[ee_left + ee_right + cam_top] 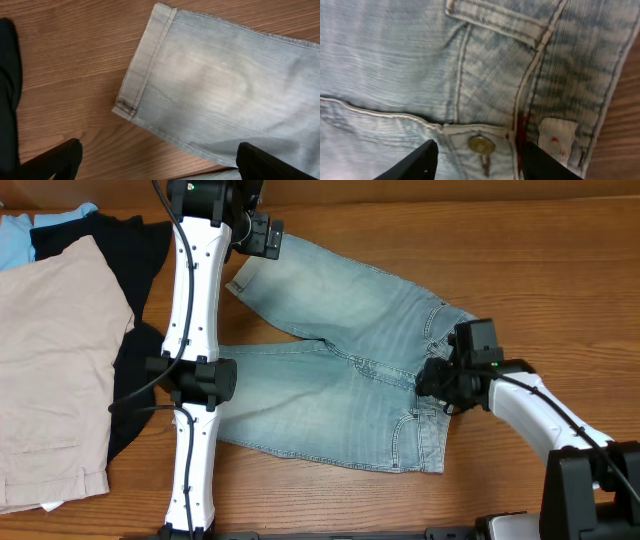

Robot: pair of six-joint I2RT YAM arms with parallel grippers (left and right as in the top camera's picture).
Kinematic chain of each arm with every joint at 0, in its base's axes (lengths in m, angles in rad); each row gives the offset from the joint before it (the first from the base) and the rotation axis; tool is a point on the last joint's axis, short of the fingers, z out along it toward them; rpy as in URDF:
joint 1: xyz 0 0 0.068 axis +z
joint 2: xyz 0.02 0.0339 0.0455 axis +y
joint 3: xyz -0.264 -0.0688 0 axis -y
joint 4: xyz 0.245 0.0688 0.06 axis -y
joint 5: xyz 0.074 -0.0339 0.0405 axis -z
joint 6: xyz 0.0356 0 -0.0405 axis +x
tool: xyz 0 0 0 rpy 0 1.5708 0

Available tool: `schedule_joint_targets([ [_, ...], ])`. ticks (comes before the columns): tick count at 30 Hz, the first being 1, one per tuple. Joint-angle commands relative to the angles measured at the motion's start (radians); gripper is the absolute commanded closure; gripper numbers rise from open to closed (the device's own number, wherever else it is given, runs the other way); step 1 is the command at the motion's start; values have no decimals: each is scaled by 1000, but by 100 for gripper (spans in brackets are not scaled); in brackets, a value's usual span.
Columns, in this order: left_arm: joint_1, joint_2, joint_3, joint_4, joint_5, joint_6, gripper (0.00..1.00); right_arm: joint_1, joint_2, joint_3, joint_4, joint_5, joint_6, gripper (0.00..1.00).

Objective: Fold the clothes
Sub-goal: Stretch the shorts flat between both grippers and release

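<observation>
- One pair of light blue denim shorts lies flat at the middle of the wooden table, with two legs and one waistband.
- To the 9 o'clock side, apart from the denim, lie one pair of beige shorts on one black garment. One pale blue cloth shows at the 10 o'clock corner.
- In the overhead view the shorts' long axis runs from 9 to 3 o'clock. The waistband is at 3 o'clock. One leg points to 9 o'clock and the other splays toward 10 o'clock, ending in a hemmed edge.
- There are two arms and two grippers.
- The left gripper hangs above the 10 o'clock leg near its hem, fingers spread wide and holding nothing.
- The right gripper is down on the waistband at 3 o'clock. Its fingers stand partway apart on either side of one brass button.
- One white label with red marks sits just beside the button.
- The right fingers do not yet pinch the cloth.
</observation>
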Motion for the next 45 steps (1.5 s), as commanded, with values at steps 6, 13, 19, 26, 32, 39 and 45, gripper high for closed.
schedule_joint_targets([
  [6,6,-10,22,-19,-88,6,0,1,3,-80,97,13,-48,47],
  [13,7,-10,22,-27,-89,6,0,-12,-3,-70,92,14,5,96],
  [19,7,-10,22,-27,-97,6,0,-106,-28,-8,48,13,-76,96],
  [26,10,-10,22,-36,-96,5,0,-222,-28,37,119,15,-300,96],
  [32,11,-10,15,-45,-95,5,0,-314,-27,37,273,74,-394,96],
  [39,11,-10,-59,-39,-95,5,0,-356,-27,37,383,18,-405,54],
  [45,14,-26,-44,-11,-96,-14,0,-356,-58,66,329,-61,-196,0],
])
